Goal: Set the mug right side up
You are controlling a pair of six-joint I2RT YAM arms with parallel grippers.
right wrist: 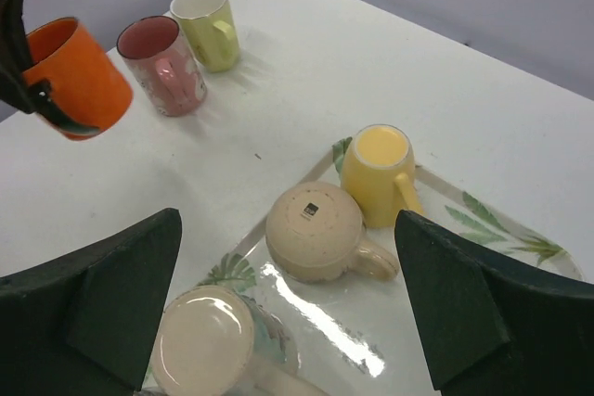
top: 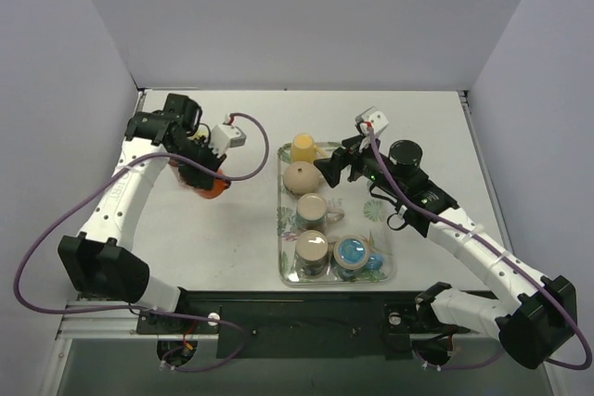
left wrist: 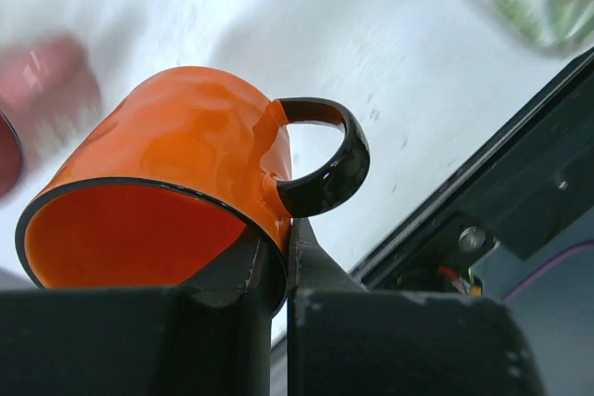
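Note:
An orange mug (top: 213, 186) with a black rim and handle hangs in my left gripper (top: 200, 166) over the table, left of the tray. In the left wrist view the gripper (left wrist: 278, 240) is shut on the mug's wall (left wrist: 195, 136) beside the handle, one finger inside the rim. In the right wrist view the orange mug (right wrist: 79, 76) is tilted with its mouth upward, clear of the table. My right gripper (top: 327, 170) is open and empty above the tray's far end, over a beige mug (right wrist: 316, 227) that stands bottom up; it (right wrist: 286, 222) holds nothing.
A leaf-patterned tray (top: 281, 229) holds several mugs: a yellow one (right wrist: 379, 166), the beige one (top: 302, 176), a patterned one (top: 312, 208) and two more nearer me. A pink mug (right wrist: 163, 64) and a green mug (right wrist: 210, 14) stand upright beyond the orange mug.

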